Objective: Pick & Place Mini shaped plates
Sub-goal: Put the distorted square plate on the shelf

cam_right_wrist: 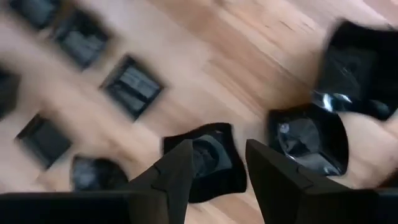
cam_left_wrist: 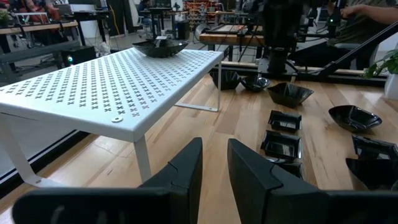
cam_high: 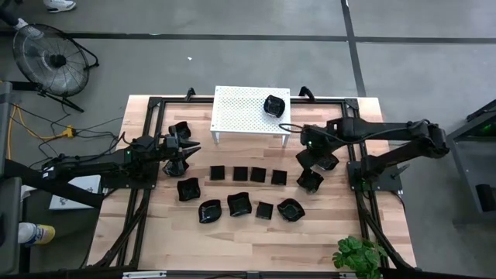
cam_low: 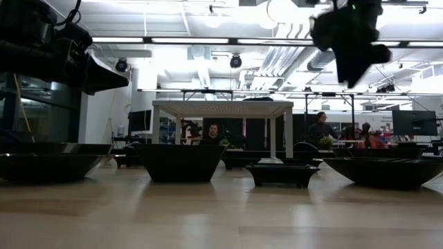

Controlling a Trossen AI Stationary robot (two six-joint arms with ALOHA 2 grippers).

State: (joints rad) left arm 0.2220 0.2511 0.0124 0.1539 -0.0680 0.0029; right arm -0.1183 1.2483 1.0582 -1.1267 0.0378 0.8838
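Plates (cam_high: 249,203) lay in rows at the worktop's (cam_high: 232,240) centre in the high view, one (cam_high: 274,105) on the white stand (cam_high: 240,116). The right tool (cam_high: 310,160) hovered right of centre, just above and left of a plate (cam_high: 310,180); the left tool (cam_high: 190,149) waited at left. In the right wrist view, that tool's (cam_right_wrist: 217,162) fingers stood apart, empty, a wavy plate (cam_right_wrist: 208,160) directly beyond them. The left wrist view showed its tool (cam_left_wrist: 214,163) narrow, empty.

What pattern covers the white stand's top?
Rows of small cross-shaped holes on the white stand; left wrist view shows it best.
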